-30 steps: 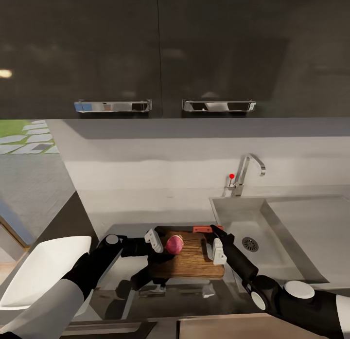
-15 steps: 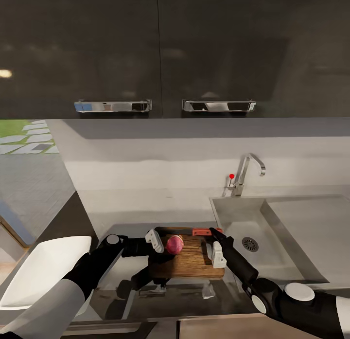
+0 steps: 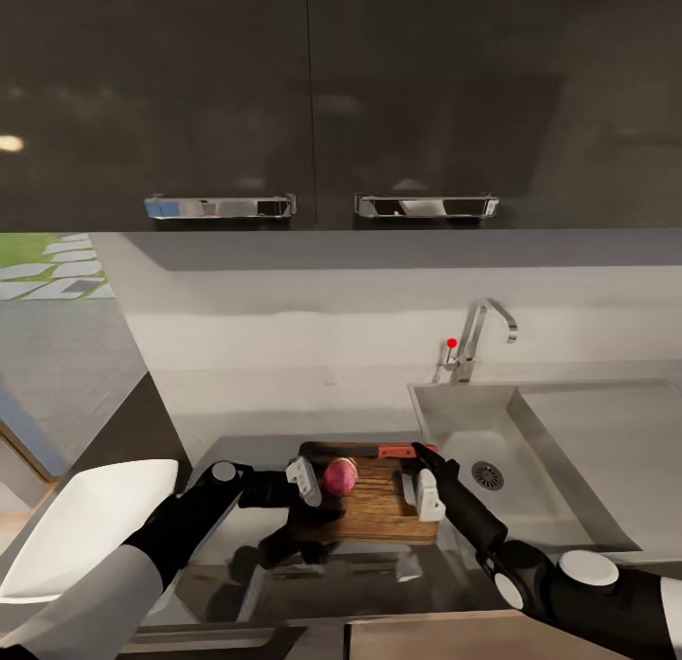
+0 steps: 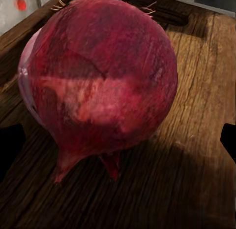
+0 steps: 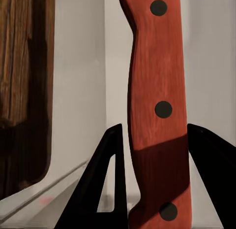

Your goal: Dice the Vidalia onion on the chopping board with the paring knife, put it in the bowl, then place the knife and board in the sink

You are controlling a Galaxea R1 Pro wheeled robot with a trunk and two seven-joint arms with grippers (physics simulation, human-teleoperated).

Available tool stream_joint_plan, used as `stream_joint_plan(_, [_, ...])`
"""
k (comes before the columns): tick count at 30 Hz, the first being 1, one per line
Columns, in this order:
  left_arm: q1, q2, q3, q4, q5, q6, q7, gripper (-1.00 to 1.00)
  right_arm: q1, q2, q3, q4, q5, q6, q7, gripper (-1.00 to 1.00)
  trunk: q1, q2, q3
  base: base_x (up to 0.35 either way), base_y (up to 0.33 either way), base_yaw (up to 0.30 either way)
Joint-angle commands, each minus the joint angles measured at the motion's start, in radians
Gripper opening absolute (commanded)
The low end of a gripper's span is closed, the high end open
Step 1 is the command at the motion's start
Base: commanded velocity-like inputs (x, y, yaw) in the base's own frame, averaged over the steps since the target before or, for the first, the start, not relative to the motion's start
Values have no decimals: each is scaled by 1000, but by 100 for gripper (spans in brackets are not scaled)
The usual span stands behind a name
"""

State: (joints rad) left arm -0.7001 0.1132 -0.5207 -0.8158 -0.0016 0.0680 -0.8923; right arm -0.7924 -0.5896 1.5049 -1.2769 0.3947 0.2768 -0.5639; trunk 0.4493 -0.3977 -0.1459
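Note:
The red-skinned onion [image 3: 340,475] sits on the dark wooden chopping board [image 3: 379,510] on the grey countertop [image 3: 256,423], left of the sink [image 3: 455,423]. My left gripper [image 3: 308,480] is open just left of the onion. In the left wrist view the onion [image 4: 98,86] looms large, with a dark fingertip [image 4: 9,145] out at each side, apart from it. The paring knife's red-orange handle [image 3: 398,451] lies along the board's far edge; its blade is hard to make out. My right gripper [image 5: 155,160] stands open astride the handle [image 5: 157,106], fingers close on both sides.
A white squarish bowl [image 3: 85,523] sits at the near left, partly behind my left arm. The chrome tap [image 3: 478,338] with its red dot rises behind the sink, and the drainboard [image 3: 606,452] lies right. Dark upper cabinets [image 3: 313,92] hang overhead.
My left gripper has moved slightly toward the onion and dropped a little. The right gripper has shifted a touch at the knife handle. The onion and board stayed put.

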Motion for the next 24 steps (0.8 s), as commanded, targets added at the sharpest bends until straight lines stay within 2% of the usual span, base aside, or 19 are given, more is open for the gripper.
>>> stream_joint_plan(1, [-1, 6, -2, -2, 0, 7, -2, 100, -2, -1, 3, -1, 7, 9, -4, -100, 1, -2, -2, 0, 0, 0])
stream_joint_plan(6, [-1, 22, -2, -2, 0, 2, -14, 100, -2, -7, -17, -2, 7, 7, -4, -100, 1, -2, -2, 0, 0, 0])
stream_joint_plan(12, [-1, 50, 6, -3, 2, -25, -66, 100, -2, -25, -29, -2, 7, -18, -3, -100, 1, -2, -2, 0, 0, 0])
stream_joint_plan(24, [-1, 54, 8, -5, 2, -28, -74, 100, -2, -51, -31, -1, 6, -28, -2, -100, 1, -2, -2, 0, 0, 0])
